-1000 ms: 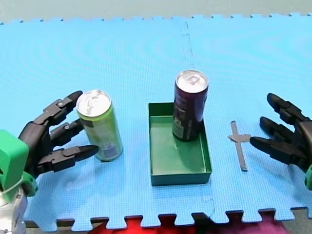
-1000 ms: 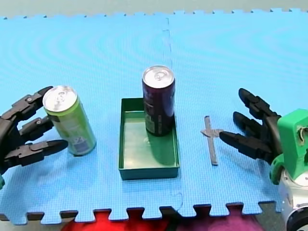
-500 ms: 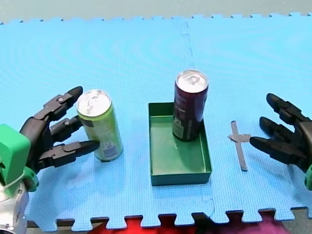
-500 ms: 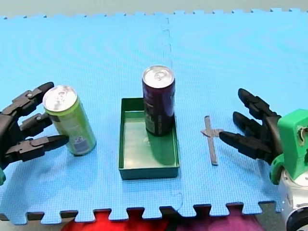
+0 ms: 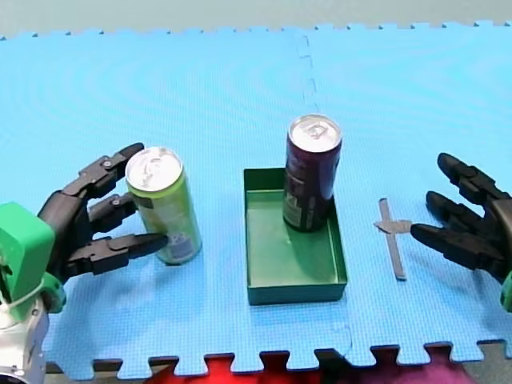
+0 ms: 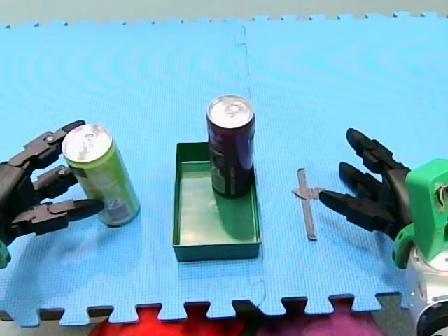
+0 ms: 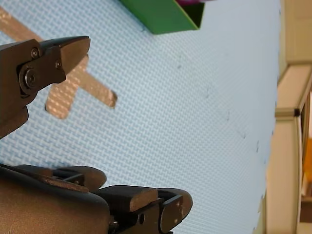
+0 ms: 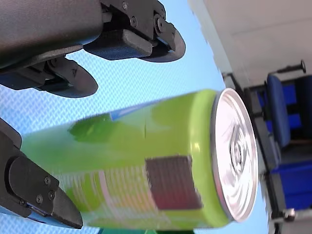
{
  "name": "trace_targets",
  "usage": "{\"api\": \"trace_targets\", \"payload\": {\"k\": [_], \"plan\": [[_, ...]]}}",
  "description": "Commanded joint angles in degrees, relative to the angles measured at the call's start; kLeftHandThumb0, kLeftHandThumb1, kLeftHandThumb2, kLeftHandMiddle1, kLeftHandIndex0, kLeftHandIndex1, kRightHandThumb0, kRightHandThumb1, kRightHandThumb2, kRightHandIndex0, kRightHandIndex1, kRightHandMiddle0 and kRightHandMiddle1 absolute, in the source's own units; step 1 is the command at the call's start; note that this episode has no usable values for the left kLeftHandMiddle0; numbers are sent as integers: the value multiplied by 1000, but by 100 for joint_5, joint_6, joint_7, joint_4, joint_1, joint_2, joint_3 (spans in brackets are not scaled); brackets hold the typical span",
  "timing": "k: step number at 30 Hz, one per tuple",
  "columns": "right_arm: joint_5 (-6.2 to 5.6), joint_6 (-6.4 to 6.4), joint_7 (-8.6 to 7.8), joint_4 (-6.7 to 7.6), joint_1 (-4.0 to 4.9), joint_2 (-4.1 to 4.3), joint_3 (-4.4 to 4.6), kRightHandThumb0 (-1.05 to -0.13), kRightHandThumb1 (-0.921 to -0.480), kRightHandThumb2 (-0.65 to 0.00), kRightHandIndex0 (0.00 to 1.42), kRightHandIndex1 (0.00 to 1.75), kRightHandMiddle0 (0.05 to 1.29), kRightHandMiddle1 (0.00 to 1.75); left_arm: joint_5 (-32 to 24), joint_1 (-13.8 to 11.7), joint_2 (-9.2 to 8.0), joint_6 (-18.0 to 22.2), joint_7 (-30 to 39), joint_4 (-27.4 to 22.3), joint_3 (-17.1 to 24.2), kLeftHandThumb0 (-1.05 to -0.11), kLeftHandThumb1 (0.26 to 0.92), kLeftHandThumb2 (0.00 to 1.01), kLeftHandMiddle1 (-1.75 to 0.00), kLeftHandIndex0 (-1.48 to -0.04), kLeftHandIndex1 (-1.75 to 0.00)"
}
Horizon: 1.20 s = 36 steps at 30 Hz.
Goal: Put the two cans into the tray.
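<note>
The left robot hand [image 5: 84, 228] sits near the left edge of the blue foam mat [image 5: 200, 80]. It is uncurled, with its fingers [image 8: 131, 29] bracketing the green can [image 5: 164, 206]. The thumb reaches to the can's lower side and the two other fingers stand by its upper part. In the second wrist view, a strip of mat shows between those two fingers and the can's wall, so the can is framed, not clasped. Whether the thumb tip touches it I cannot tell.

The green can stands upright on the mat, just left of the green tray [image 5: 296, 292] and outside it. The tray lies about midway along the mat's near edge. The purple can [image 5: 310, 176] stands upright inside it, at the tray's far end and against the right wall.

To the right of the tray, a grey cross-shaped strip [image 5: 393, 240] lies flat on the mat. Beyond it, at the right edge, the right robot hand [image 5: 468, 228] is empty and unclenched, with one fingertip just beside the strip.
</note>
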<state>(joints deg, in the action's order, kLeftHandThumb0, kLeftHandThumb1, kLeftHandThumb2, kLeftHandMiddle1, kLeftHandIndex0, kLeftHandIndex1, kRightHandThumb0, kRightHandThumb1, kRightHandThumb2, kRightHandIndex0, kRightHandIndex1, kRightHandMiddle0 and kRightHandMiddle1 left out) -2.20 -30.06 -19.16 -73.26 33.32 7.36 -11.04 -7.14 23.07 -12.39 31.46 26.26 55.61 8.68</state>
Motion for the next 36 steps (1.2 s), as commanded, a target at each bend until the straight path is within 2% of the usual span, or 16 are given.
{"api": "trace_targets", "payload": {"k": [1, 5, 12, 29, 36], "plan": [[-39, 11, 4, 14, 14, 15, -28, -976, -750, 0, 343, 0, 302, 1, -45, 5, -85, -28, 221, -38, -27, -1048, 666, 4, 0, -344, 0], [-47, 21, 14, 16, 21, 8, -36, -968, -750, 0, 341, 0, 302, 1, -168, 0, -114, -158, 582, -45, 2, -1048, 665, 2, 0, -336, 0], [-44, 21, 27, 18, 21, -3, -37, -959, -749, 0, 338, 0, 303, 1, -205, 31, -146, -224, 761, -29, 1, -1048, 666, 2, 0, -321, 0], [-26, 5, 59, 12, 3, -35, -23, -956, -752, -1, 337, 0, 305, 0, -122, 77, -143, -123, 685, 26, -15, -1048, 672, 3, 0, -304, 0], [-20, -2, 52, 8, -12, -28, -14, -965, -759, -3, 337, 0, 303, 0, -54, 128, -81, -77, 472, 24, -32, -1048, 671, 1, -3, -309, -3]]}}
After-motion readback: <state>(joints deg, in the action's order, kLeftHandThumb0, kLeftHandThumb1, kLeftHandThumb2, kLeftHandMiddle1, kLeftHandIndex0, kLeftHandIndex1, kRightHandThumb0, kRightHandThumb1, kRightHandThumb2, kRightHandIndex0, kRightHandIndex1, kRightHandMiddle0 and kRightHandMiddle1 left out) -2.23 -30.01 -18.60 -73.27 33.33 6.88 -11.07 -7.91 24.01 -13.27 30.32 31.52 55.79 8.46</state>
